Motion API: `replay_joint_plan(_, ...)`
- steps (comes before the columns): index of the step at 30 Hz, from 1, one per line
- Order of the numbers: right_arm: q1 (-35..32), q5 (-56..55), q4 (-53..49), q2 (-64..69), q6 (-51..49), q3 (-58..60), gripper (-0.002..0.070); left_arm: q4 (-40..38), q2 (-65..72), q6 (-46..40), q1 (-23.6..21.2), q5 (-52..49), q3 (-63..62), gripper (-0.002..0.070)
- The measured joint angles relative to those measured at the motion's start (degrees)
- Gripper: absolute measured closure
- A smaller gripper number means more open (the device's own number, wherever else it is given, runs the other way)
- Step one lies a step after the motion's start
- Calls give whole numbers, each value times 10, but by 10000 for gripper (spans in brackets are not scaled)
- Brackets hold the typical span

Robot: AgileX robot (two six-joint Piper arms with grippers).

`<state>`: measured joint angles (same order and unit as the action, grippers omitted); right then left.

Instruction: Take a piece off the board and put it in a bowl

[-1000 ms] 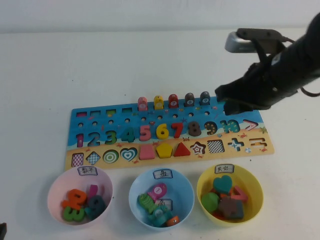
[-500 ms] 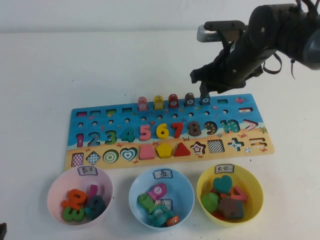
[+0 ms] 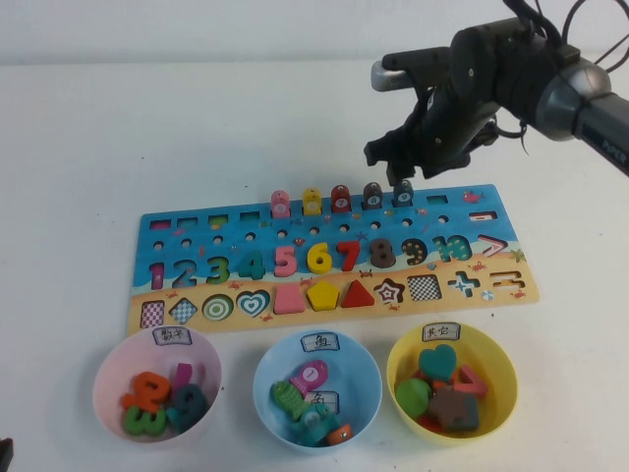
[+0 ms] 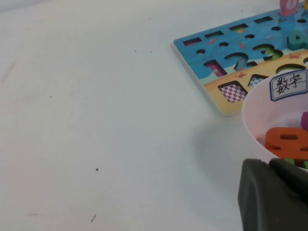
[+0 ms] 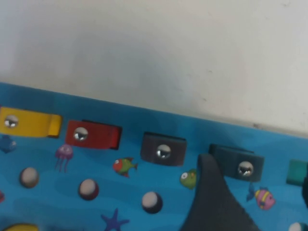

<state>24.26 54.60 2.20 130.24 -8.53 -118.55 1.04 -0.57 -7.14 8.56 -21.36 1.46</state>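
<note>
The board (image 3: 197, 241) lies across the table's middle. Several pegs stand in its far row. The piece, a dark-teal peg (image 3: 403, 193), is the rightmost, next to the grey-brown peg (image 3: 372, 195) and the red peg (image 3: 340, 198). My right gripper (image 3: 398, 169) hovers open just above the piece. In the right wrist view the piece (image 5: 237, 162) lies between the spread fingers (image 5: 211, 202), untouched. The light blue bowl (image 3: 369, 379) stands in front of the board, holding several pieces. My left gripper (image 4: 274, 197) is shut and empty, parked by the pink bowl (image 4: 255, 110).
A pink bowl (image 3: 108, 369) with number pieces stands front left and a yellow bowl (image 3: 506, 379) with shape pieces front right. Pink (image 3: 280, 204) and yellow (image 3: 312, 201) pegs stand left of the red one. Numbers and shapes partly fill the board's lower rows.
My right arm has swung left and towards the far side, from over the board's right end to just above the dark-teal peg. The pegs and bowls have not moved.
</note>
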Motion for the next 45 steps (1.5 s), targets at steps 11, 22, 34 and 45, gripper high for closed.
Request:
replay_joint_plan(11, 0, -21, -9, 15, -2, -5, 323, 0, 0, 0, 0, 0, 0, 680)
replay_joint_plan(22, 0, -35, -15, 32, -4, -5, 323, 0, 0, 0, 0, 0, 0, 679)
replay_joint_plan(34, 0, -47, -17, 43, -4, -5, 322, 0, 0, 0, 0, 0, 0, 680)
replay_joint_plan(45, 0, -49, -17, 43, -4, -5, 323, 0, 0, 0, 0, 0, 0, 680)
